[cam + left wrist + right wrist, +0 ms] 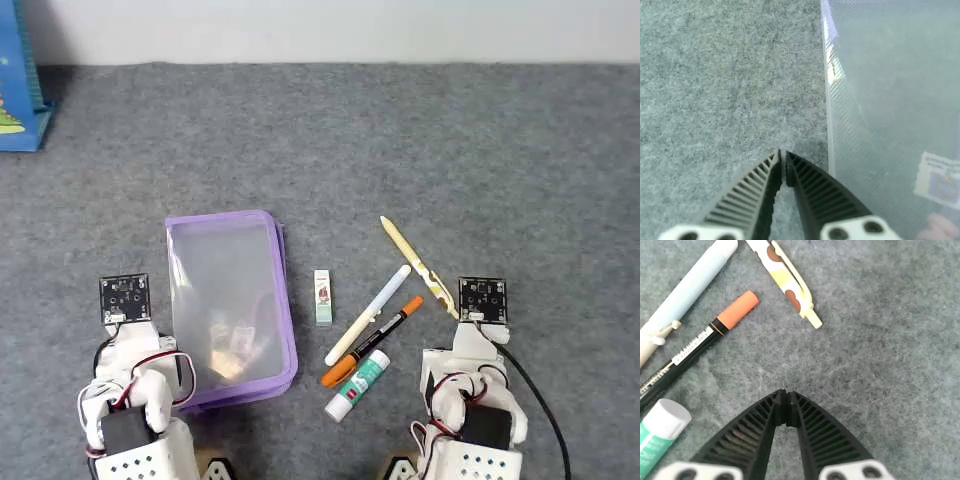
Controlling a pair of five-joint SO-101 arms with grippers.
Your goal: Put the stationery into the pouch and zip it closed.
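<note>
Grey carpet covers the table. My left gripper (781,156) is clenched on nothing, jaws pressed together, just left of the pouch (283,300). The pouch lies flat, purple-edged with a clear cover, and small items show inside at its near end. My right gripper (786,396) is likewise clenched and empty, over bare carpet right of the stationery. Outside the pouch, left to right:
- small rectangular piece (322,297)
- pale blue pen (368,315) beside the orange-capped marker (372,342)
- glue stick (357,385), nearest
- patterned pen (415,262), farthest
</note>
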